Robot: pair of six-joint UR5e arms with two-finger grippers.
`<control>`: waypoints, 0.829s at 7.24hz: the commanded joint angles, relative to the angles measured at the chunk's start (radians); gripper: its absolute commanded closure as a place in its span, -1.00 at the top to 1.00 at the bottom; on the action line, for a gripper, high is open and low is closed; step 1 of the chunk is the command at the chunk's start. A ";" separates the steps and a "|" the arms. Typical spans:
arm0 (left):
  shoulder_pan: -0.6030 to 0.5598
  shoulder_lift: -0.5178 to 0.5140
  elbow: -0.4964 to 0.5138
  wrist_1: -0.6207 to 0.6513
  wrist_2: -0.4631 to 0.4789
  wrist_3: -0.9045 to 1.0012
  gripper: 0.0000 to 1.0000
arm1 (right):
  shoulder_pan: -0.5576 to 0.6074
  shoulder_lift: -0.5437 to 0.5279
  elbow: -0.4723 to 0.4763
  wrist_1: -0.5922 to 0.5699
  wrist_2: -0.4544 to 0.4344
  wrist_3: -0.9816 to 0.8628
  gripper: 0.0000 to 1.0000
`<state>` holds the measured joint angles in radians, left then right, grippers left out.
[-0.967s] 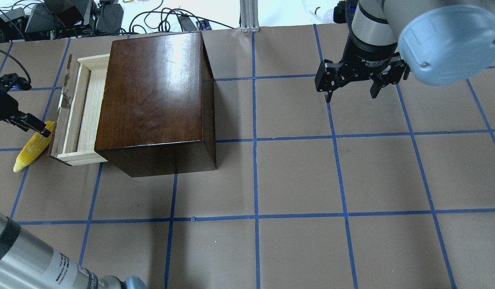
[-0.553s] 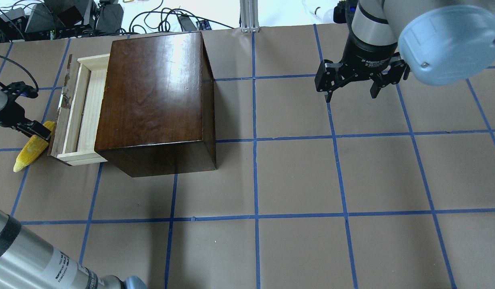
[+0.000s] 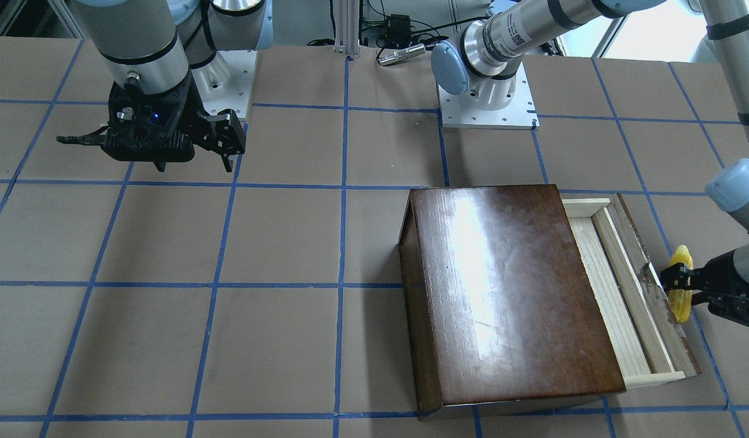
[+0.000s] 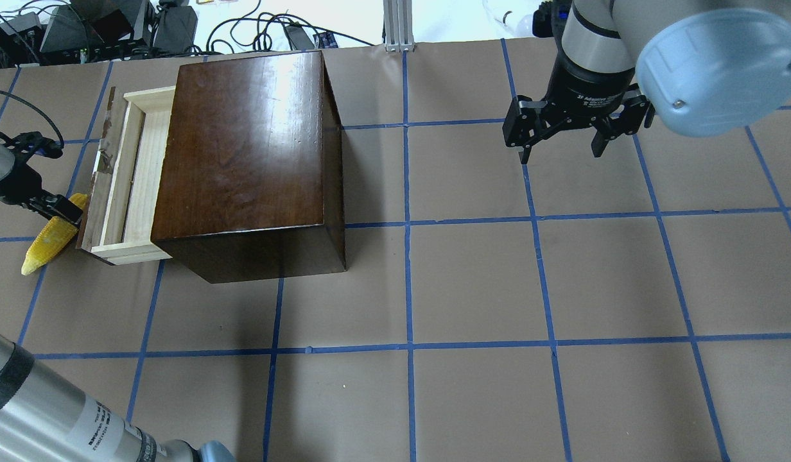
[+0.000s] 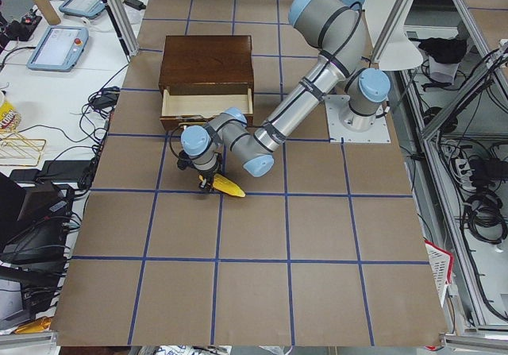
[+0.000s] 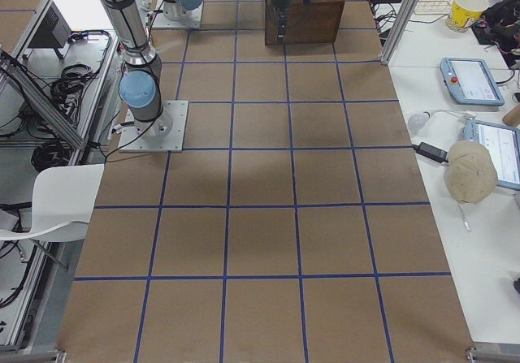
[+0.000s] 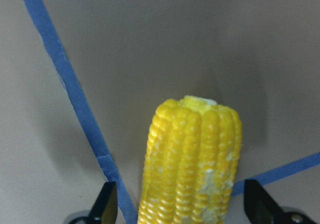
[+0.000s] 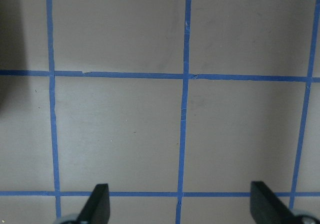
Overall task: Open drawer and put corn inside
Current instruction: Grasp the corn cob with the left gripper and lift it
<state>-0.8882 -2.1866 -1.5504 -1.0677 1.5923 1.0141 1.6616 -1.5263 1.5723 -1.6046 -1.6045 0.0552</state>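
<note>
Bumpy yellow corn (image 4: 47,242) beside pulled-out drawer (image 4: 139,173).
Blunt pale end between spread left tool (image 7: 178,196); right tool (image 4: 560,154) spread too.

Silver arms (image 3: 520,27), pale-blue joint caps (image 4: 716,70), blk jaws.

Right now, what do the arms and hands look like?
The left arm and right arm are silver tubes with black bands and blue joint caps. The right hand is black with white lettering; the left hand is black too.
</note>
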 commanded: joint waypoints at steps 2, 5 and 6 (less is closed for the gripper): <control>0.000 0.001 0.001 0.002 0.000 0.000 -0.51 | 0.000 0.000 0.000 0.000 0.000 0.000 1.00; 0.000 0.010 0.003 0.000 0.002 0.001 -0.76 | 0.000 0.000 0.000 0.000 0.000 0.000 1.00; -0.002 0.024 0.003 0.000 0.000 0.001 -0.77 | 0.000 0.000 0.000 0.000 0.000 0.000 1.00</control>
<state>-0.8884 -2.1762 -1.5479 -1.0671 1.5929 1.0149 1.6613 -1.5263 1.5723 -1.6045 -1.6045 0.0552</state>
